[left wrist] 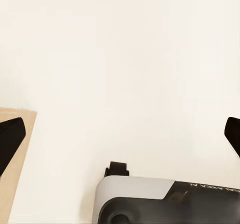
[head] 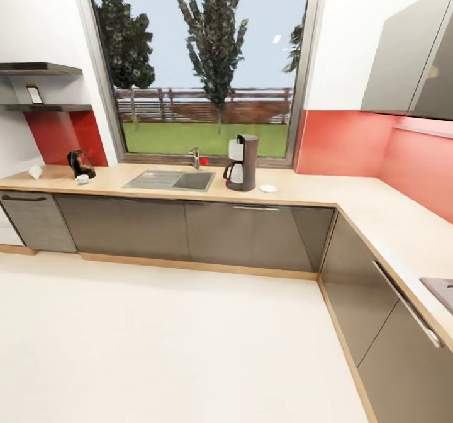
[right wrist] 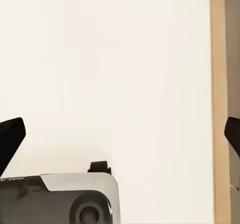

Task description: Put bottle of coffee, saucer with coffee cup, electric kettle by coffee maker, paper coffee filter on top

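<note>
Each wrist view shows two black, tapered fingertips [left wrist: 11, 136] [right wrist: 10, 134] at the picture's edges and a rounded base [left wrist: 170, 201] [right wrist: 65, 199], pale grey over dark grey, with small white lettering and a round recess.

Coffee maker [head: 241, 162] upright on countertop [head: 352, 197], saucer [head: 268, 188] beside

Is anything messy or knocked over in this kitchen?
Nothing stands out. The coffee maker stands upright on the countertop beside the sink, with the saucer flat next to it. The kettle stands far off at the counter's left end. No spills show.
</note>
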`<state>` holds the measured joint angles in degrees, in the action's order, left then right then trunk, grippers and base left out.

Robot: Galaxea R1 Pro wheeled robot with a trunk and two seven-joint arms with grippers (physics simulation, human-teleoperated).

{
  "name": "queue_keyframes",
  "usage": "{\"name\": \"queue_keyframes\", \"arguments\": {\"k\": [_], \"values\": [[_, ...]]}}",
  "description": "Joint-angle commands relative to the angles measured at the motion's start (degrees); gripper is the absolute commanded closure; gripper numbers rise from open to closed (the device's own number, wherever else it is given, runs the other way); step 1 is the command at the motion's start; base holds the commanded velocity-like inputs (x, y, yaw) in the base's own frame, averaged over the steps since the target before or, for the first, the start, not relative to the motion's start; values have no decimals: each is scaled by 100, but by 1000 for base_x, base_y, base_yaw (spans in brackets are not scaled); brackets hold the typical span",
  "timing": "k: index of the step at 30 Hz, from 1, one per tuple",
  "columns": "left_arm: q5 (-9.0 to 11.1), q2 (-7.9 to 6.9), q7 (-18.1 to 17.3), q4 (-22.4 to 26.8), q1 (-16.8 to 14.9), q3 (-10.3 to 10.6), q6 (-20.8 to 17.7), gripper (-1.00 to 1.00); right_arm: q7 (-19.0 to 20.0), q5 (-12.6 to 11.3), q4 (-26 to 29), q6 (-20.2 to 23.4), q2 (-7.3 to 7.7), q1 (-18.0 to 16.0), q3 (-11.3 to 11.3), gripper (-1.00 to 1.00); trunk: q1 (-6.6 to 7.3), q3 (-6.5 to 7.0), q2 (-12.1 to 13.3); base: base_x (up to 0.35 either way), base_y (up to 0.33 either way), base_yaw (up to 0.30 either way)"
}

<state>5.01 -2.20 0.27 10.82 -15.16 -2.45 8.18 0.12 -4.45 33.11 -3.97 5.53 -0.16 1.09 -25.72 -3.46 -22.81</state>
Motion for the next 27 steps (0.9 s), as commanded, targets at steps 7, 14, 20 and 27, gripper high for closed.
{"name": "queue_keyframes", "arguments": {"k": [7, 14, 20, 27], "values": [[53, -1, -1, -9, -5, -1, 17, -100, 2, -48, 2, -16, 1, -2, -4, -100, -7, -11, -11, 338, 0, 7], [53, -5, -1, -10, -5, -1, 24, -100, 0, -47, 2, -16, 1, -2, -4, -100, -7, -11, -11, 338, 0, 104], [53, -7, 0, -3, -5, -1, 26, -100, 0, -50, 2, -16, 1, -2, -4, -100, -7, -11, -11, 338, 0, 232], [53, -8, 0, -7, -5, -1, 88, -100, 0, -47, 2, -16, 1, -2, -4, -100, -7, -11, -11, 338, 0, 271]]}}
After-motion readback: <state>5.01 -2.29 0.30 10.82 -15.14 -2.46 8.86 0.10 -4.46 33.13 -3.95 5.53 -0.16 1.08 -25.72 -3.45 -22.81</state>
